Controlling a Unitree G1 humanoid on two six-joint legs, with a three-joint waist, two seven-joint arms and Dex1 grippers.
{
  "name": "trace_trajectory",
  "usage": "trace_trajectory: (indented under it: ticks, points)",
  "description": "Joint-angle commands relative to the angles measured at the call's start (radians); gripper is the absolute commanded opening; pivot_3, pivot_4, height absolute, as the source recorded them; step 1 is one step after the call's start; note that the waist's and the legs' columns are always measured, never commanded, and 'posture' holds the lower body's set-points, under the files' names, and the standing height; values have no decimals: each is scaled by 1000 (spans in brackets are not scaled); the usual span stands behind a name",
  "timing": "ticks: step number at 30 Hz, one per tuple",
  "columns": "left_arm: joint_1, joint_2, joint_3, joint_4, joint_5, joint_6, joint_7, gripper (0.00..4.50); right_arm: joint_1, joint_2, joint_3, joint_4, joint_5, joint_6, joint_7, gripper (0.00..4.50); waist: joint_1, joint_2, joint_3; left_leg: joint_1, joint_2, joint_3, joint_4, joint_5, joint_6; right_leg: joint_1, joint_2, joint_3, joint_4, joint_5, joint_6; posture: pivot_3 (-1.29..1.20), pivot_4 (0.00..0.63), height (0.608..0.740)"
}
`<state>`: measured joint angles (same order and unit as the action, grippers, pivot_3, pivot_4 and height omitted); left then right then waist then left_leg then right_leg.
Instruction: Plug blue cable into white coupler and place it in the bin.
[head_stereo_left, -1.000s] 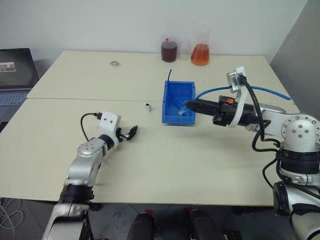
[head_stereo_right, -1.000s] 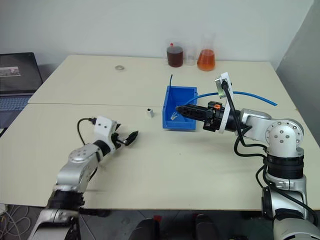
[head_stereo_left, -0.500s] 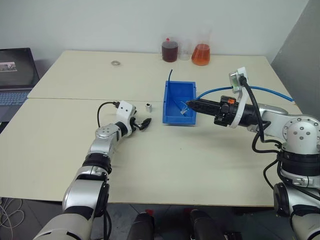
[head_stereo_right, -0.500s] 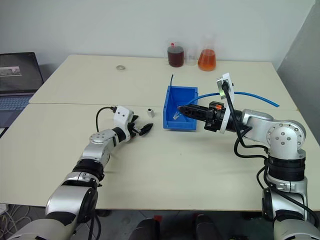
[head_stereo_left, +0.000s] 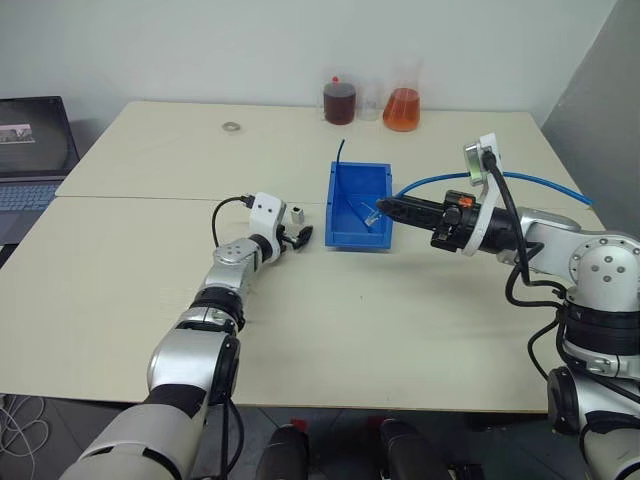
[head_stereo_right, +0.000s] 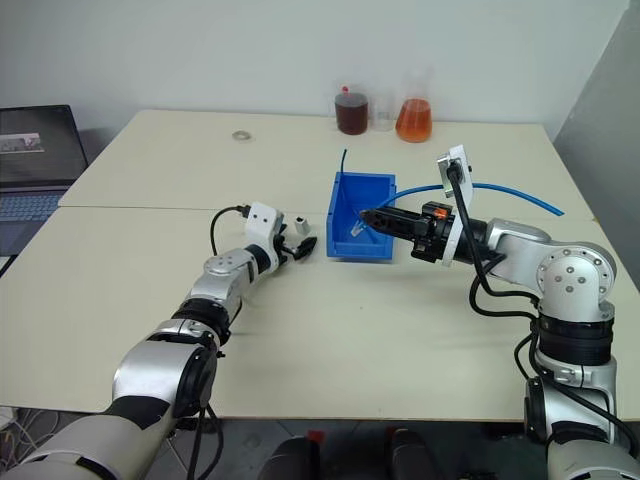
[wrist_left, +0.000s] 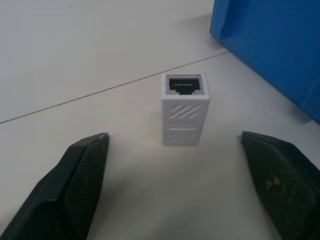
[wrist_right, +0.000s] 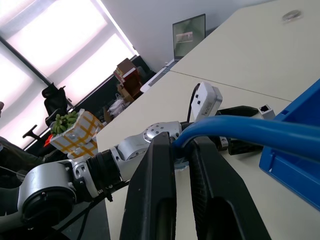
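Left gripper (head_stereo_left: 296, 237), lower centre-left of the head views, has advanced up and to the right across the table (head_stereo_left: 120, 290) within the last second and now stands with its fingers (wrist_left: 82, 172) spread wide on either side of the white coupler (wrist_left: 183, 108), upright just left of the bin (head_stereo_left: 357, 205) at centre. Right gripper (head_stereo_left: 382, 207), centre right, remains clamped on the blue cable (head_stereo_left: 430, 181), plug end poised over the bin. Judged stage: coupler pick-up imminent, mating still ahead.

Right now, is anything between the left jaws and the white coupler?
No. In the left wrist view only bare table lies between the open left gripper and the upright white coupler.
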<state>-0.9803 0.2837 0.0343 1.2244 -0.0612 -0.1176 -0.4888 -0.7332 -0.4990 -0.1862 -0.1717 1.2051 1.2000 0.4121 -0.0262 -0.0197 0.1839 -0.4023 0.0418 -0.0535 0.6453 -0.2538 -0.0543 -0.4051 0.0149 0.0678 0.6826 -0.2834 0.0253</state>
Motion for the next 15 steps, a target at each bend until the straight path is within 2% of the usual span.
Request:
trace_trajectory:
  ticks: [1,4,10,15]
  points:
    - [-27,-6,3,33,29,2,27,4415,-10,3,-34,-33,26,-22,-6,116,0,0,0,0,0,0,0,0,0,0,0,0,0,0,0,0,150,740]
    - [-26,4,8,42,34,-2,21,3948,-5,1,-47,-34,34,-20,-18,116,-2,0,0,0,0,0,0,0,0,0,0,0,0,0,0,0,150,740]
    - [-19,20,18,47,40,2,17,2447,5,2,-55,-40,42,-15,-30,116,-8,0,0,1,1,0,0,0,0,0,1,0,1,0,0,0,150,740]
    - [-21,24,18,48,48,8,21,1523,3,2,-52,-31,43,-17,-33,116,-10,0,0,1,1,0,0,0,0,0,1,1,2,0,0,0,150,740]
